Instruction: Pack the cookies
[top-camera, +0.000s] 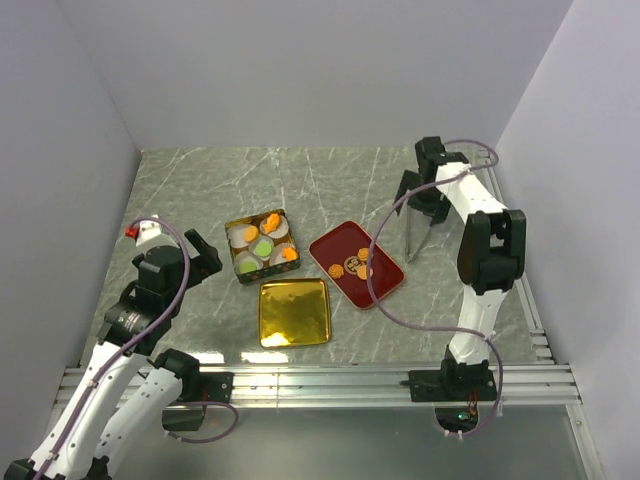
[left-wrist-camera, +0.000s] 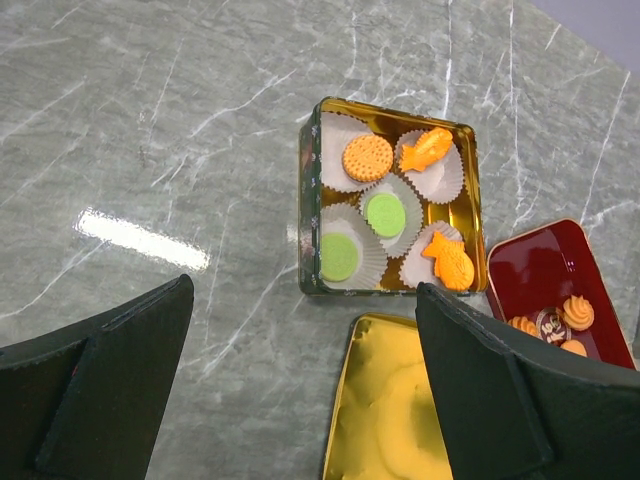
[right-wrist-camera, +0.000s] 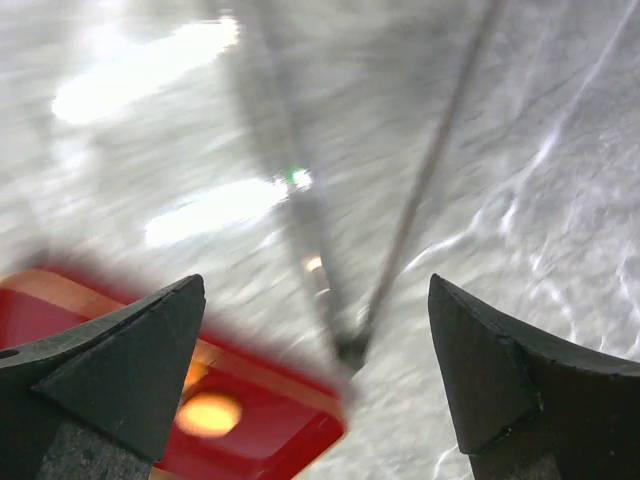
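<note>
A gold tin (top-camera: 232, 226) (left-wrist-camera: 310, 205) holds white paper cups with cookies in them: a round orange one (left-wrist-camera: 367, 157), two green ones (left-wrist-camera: 384, 213), and two fish-shaped orange ones (left-wrist-camera: 447, 262). A few more cookies (top-camera: 343, 268) (left-wrist-camera: 577, 312) lie on a red tray (top-camera: 375, 285) (left-wrist-camera: 530, 265); the right wrist view shows it blurred (right-wrist-camera: 270, 440). My left gripper (top-camera: 208, 262) (left-wrist-camera: 305, 300) is open and empty, left of the tin. My right gripper (top-camera: 420, 208) (right-wrist-camera: 315, 290) is open and empty above metal tongs (top-camera: 413, 235) (right-wrist-camera: 350, 345) lying on the table.
The gold lid (top-camera: 294, 312) (left-wrist-camera: 390, 410) lies upside down in front of the tin, beside the red tray. White walls close in the grey marble table on three sides. A metal rail (top-camera: 330, 380) runs along the near edge.
</note>
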